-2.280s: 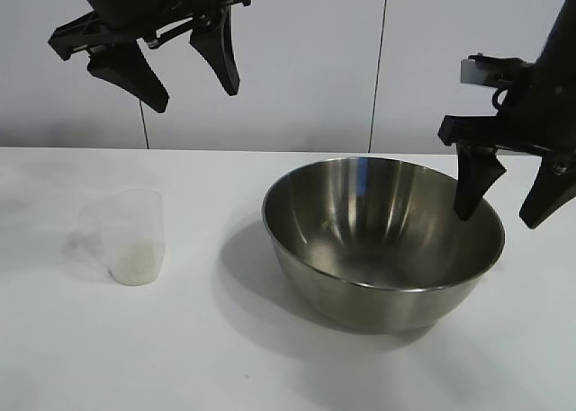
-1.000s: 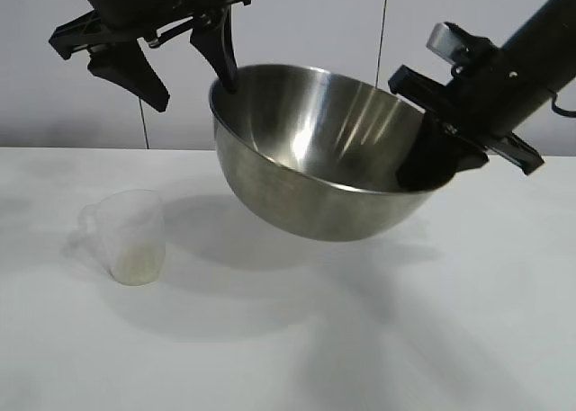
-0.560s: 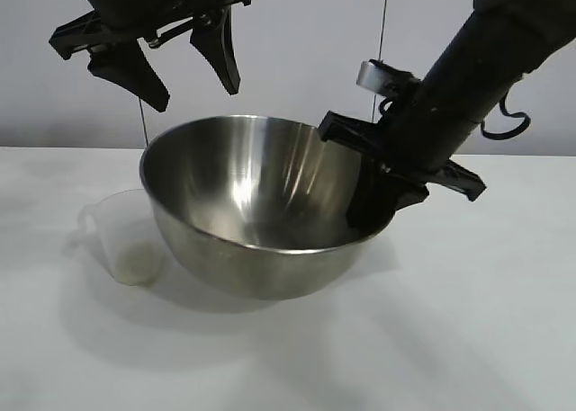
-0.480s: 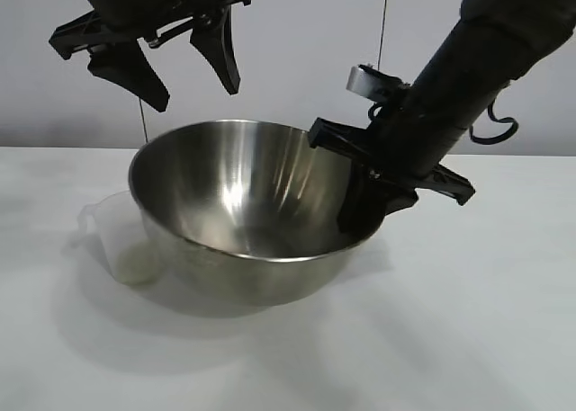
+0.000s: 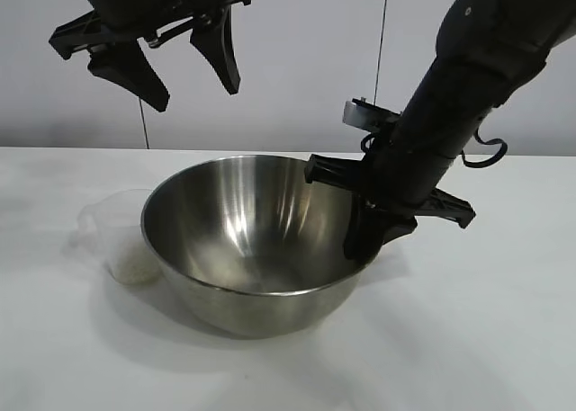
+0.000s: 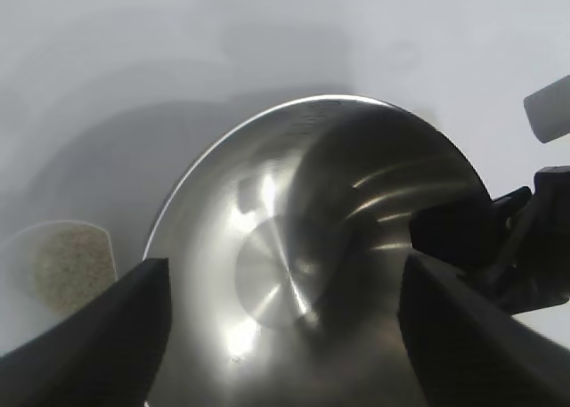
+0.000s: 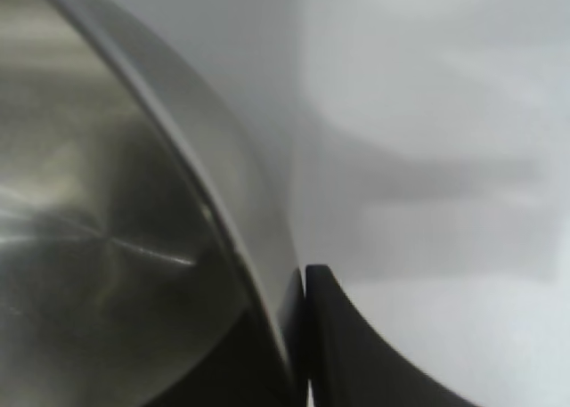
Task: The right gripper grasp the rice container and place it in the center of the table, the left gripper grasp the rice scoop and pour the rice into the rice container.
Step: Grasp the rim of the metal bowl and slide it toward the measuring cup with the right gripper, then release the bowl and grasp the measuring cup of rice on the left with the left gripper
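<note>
The rice container (image 5: pixel 243 249), a shiny steel bowl, is down at the middle of the white table (image 5: pixel 477 339), slightly tilted. My right gripper (image 5: pixel 362 236) is shut on its right rim, one finger inside and one outside, as the right wrist view shows at the rim (image 7: pixel 191 180) and the gripper (image 7: pixel 303 287). The rice scoop (image 5: pixel 117 236), a clear cup holding rice (image 5: pixel 133 265), stands just left of the bowl, partly hidden by it. High over the scoop and the bowl's left side hangs my left gripper (image 5: pixel 193 92), open and holding nothing; its view looks down into the bowl (image 6: pixel 312 264) and at the rice (image 6: pixel 67 264).
A plain white wall runs behind the table. Bare tabletop lies in front of the bowl and to its right. The right arm reaches down from the upper right over the table's right half.
The right gripper has carried the bowl from raised and tilted down to the table's middle, beside the scoop. The left gripper has stayed still and open.
</note>
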